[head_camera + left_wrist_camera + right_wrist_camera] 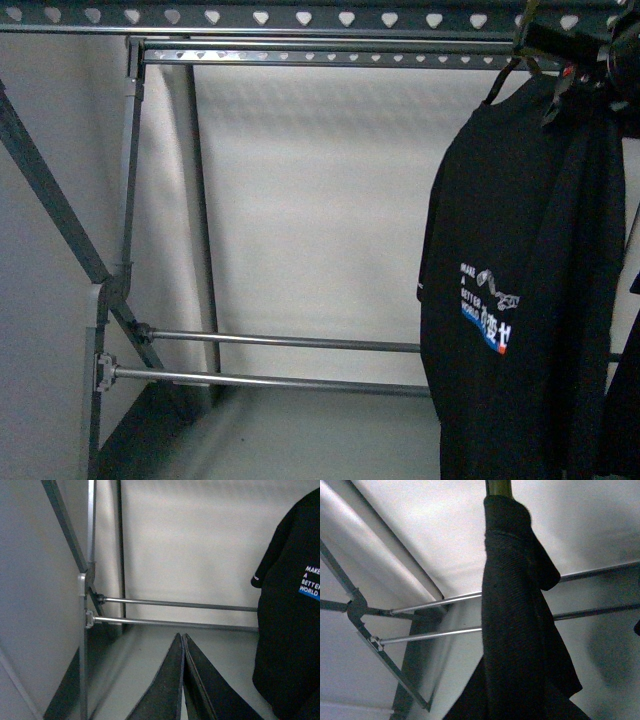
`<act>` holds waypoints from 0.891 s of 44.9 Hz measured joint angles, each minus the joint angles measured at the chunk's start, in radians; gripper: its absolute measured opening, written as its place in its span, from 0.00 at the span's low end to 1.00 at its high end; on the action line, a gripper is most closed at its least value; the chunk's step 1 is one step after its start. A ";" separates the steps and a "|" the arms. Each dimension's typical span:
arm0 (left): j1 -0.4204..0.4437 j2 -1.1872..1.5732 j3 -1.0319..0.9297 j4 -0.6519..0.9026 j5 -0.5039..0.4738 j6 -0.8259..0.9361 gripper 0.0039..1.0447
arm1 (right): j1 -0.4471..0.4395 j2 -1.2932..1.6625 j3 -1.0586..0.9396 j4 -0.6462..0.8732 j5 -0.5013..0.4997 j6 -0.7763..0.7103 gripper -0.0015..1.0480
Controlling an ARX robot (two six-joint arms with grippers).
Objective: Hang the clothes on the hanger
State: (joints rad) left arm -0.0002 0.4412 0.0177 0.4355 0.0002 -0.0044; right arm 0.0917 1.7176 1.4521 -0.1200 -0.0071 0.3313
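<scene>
Pale, plain wall fills the background behind the grey metal rack. Hanging at the right end of that rack's top rail (300,17) is the black T-shirt (520,290), its long axis straight down and its white lettering facing the front camera. A dark hook (505,78) above its collar reaches toward the rail; whether it already rests there I cannot tell. The right pincer (590,50) sits directly above the shirt, close under the rail, so the cloth falls straight below it, as the right wrist view shows (520,620). Its jaws are hidden by fabric and dark housing, so I cannot tell whether they grip. The left pincer (183,636) has its fingers pressed together on nothing, low and off to the shirt's sleeve side, well below the rail. The right arm is plainly nearer, so seating the hook probably falls to it.
</scene>
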 joint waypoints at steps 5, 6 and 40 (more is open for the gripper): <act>0.000 -0.043 0.000 -0.036 -0.001 0.002 0.03 | 0.018 -0.045 -0.126 0.098 0.051 -0.029 0.26; 0.000 -0.053 0.000 -0.045 -0.001 0.002 0.03 | 0.021 -0.061 -0.159 0.126 0.062 -0.040 0.30; 0.000 -0.434 0.001 -0.431 0.000 0.002 0.03 | 0.536 -1.415 -1.279 0.206 0.606 -0.352 0.54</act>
State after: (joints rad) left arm -0.0002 0.0071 0.0185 0.0048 -0.0002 -0.0021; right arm 0.6273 0.3031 0.1726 0.0864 0.5987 -0.0208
